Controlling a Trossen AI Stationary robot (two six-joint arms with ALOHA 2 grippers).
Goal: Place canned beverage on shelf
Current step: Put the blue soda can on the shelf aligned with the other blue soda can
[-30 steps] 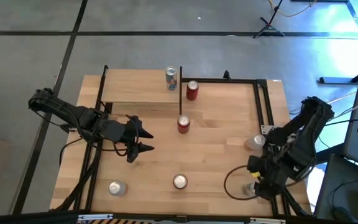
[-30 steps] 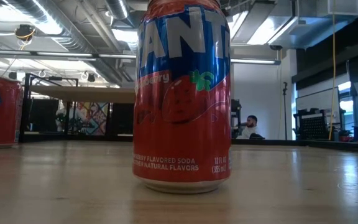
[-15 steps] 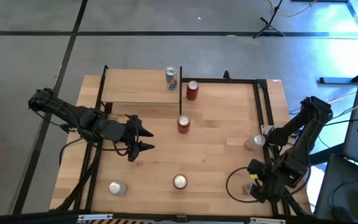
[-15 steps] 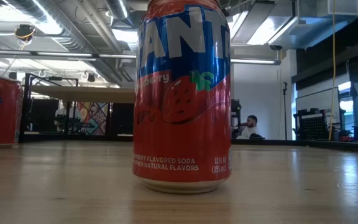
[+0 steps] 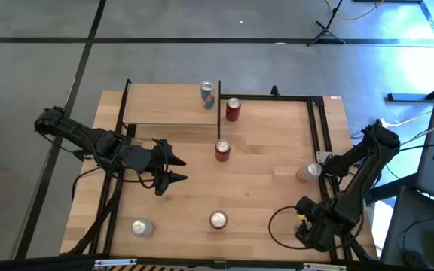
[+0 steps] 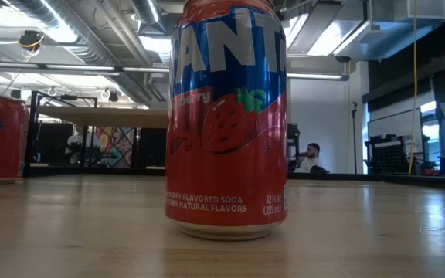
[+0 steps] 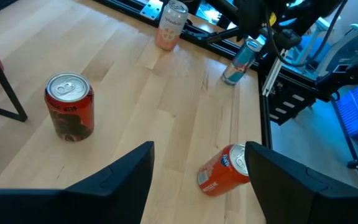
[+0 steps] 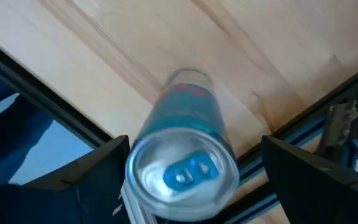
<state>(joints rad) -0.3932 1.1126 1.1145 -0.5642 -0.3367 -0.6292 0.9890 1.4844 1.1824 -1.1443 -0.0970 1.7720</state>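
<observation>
While the left pincer (image 5: 178, 168) is hanging spread and empty over the counter (image 5: 270, 158), the right pincer (image 8: 185, 186) is straddling a teal can (image 8: 185, 152) at the counter's near right corner, fingers wide, not gripping; the shelf (image 5: 168, 105) is carrying one can (image 5: 208, 94).

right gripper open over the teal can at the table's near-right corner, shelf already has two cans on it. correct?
Not quite: the high view shows one can on the shelf; the red can stands beside it on the tabletop. The right gripper is open around the teal can at that corner.
</observation>
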